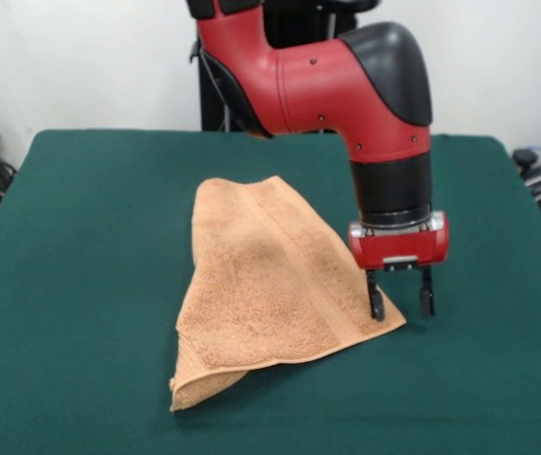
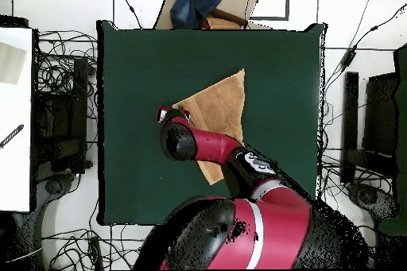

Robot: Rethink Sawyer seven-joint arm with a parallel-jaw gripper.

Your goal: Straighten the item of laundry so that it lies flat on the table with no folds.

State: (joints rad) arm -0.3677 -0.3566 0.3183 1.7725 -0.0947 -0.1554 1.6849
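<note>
Towel (image 1: 270, 284) folded on worktop (image 1: 81, 246); hand (image 1: 401, 305) spread wide, empty, at its corner. Next: pinch corner, unfold.

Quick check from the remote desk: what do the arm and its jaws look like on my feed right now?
The arm is glossy red with rounded black joint caps and a black cylindrical wrist section. Below that sits a silver ring and a red rectangular block carrying the gripper, which has two thin black jaws. In the overhead view the arm shows red with a black elbow cap, a white marking and a white stripe near the base.
</note>
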